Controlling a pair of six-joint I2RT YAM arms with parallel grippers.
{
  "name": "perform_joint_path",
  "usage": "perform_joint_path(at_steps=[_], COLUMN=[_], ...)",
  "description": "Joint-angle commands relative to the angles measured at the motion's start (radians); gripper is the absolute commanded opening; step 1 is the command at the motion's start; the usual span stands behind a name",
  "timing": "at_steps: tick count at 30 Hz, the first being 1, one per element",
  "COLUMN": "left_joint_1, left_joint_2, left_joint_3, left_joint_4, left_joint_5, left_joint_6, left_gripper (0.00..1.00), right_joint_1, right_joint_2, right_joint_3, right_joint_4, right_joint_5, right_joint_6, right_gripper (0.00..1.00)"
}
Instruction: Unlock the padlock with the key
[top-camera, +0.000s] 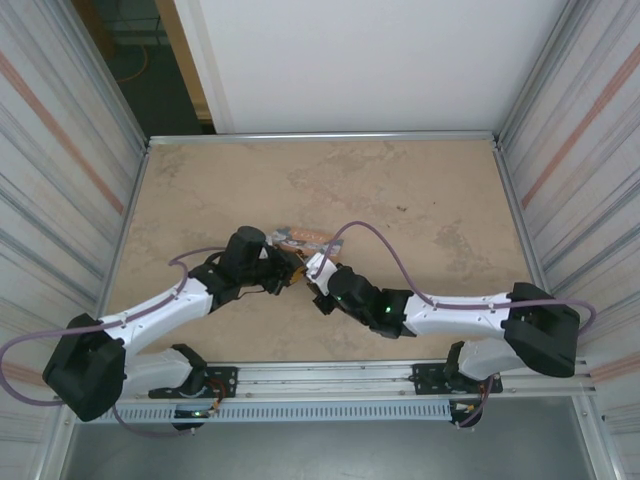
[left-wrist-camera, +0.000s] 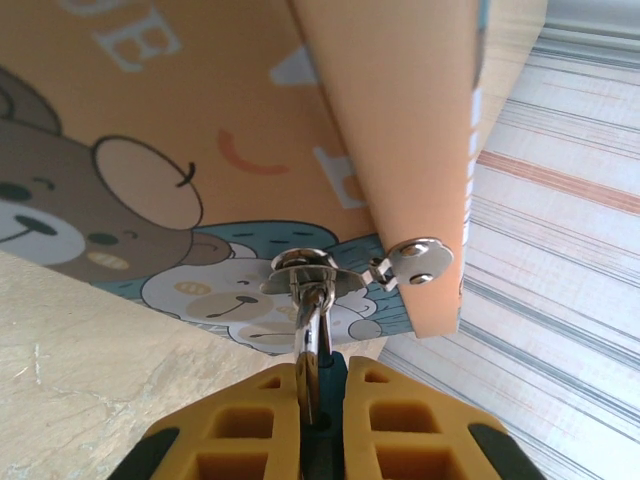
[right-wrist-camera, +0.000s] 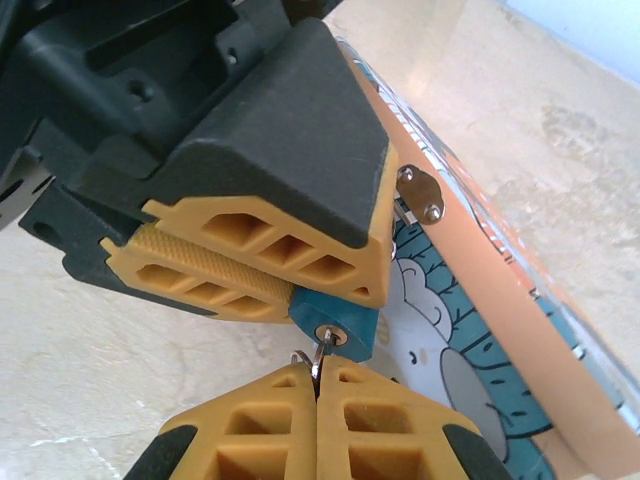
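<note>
beige table (top-camera: 400, 200), arms (top-camera: 160, 305) bent inward, meeting at padlock (right-wrist-camera: 340, 318)

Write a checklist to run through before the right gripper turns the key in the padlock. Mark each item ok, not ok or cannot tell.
1. Hold of the left gripper on the padlock: ok, pads clamped on its body.
2. Hold of the right gripper on the key: ok, fingers shut on it.
3. Key tip in the keyhole: ok.
4. Key pushed fully home: cannot tell.
5. The shackle threaded through the hasp of the tin: ok.
6. Tin steady on the table: cannot tell.
</note>
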Motion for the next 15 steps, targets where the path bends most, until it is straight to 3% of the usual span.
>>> perform_joint_path(at_steps=[1,15], left_joint_1=[-0.043,-0.127], left_joint_2=[0.016,0.125], left_joint_3=[-0.005,-0.006], left_joint_4=[-0.015,0.041], left_joint_5=[0.011,-0.059], left_joint_6=[-0.011,-0.026], left_gripper=[0.0,0.0], right_joint_1=[-0.043,-0.086], right_joint_2=[-0.047,0.011], right_joint_3=[-0.017,-0.138], right_joint_4=[0.037,0.132], right_joint_5=[-0.034,-0.068], right_joint_6=[0.176,0.272], right_gripper=[0.0,0.0])
